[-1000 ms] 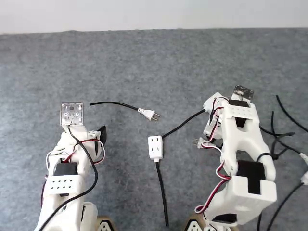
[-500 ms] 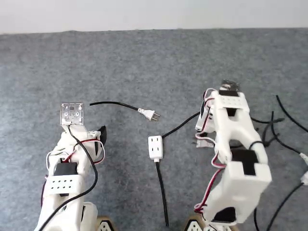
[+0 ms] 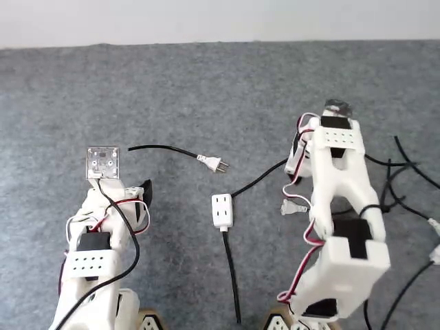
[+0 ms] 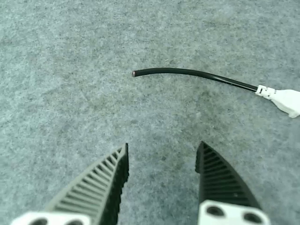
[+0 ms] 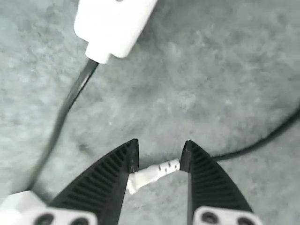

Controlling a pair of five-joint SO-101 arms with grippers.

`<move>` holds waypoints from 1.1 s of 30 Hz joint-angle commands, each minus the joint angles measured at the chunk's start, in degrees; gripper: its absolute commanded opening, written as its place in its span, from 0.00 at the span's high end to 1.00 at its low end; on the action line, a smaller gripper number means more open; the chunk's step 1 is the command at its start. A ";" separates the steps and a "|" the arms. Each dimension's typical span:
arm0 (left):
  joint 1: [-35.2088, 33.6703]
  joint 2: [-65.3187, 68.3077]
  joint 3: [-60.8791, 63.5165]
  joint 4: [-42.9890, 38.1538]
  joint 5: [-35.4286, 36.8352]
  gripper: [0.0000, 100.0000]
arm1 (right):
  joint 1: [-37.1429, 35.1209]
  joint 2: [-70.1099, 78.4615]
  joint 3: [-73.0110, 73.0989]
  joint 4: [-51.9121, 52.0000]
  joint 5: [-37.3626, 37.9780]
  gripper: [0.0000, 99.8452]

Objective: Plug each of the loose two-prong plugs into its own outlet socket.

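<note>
A white outlet block (image 3: 221, 210) lies at the table's middle, its black cord running toward the near edge. One loose white two-prong plug (image 3: 213, 163) lies just beyond it, its black cord (image 4: 187, 72) ending cut off ahead of my open left gripper (image 4: 161, 152). That gripper (image 3: 143, 192) sits low at the left, apart from plug and cord. A second white plug (image 3: 294, 207) lies beside my right arm (image 3: 337, 179). In the right wrist view this plug (image 5: 157, 171) lies crosswise between the fingertips of my open right gripper (image 5: 158, 150), with another white block (image 5: 115, 23) a short way ahead.
Several black cords (image 3: 405, 185) trail over the grey carpet at the right edge. One more black cord (image 3: 258, 180) runs from the right arm toward the outlet block. The far half of the carpet is bare up to the white wall.
The right arm has swung and stretched farther from the near edge, its wrist now higher in the high view. The plug beside it shifted slightly. The left arm has stayed put.
</note>
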 commanded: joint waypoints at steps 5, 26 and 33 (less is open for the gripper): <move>0.00 -0.44 -1.10 -1.32 -0.62 0.77 | 0.48 -7.08 2.64 3.12 -8.53 0.89; 0.00 -0.44 -1.10 -1.32 -0.62 0.77 | 0.22 -6.55 19.69 -12.97 -2.99 0.85; 0.00 -0.44 -1.10 -1.32 -0.62 0.77 | -3.91 -7.16 17.85 -11.38 -5.19 0.85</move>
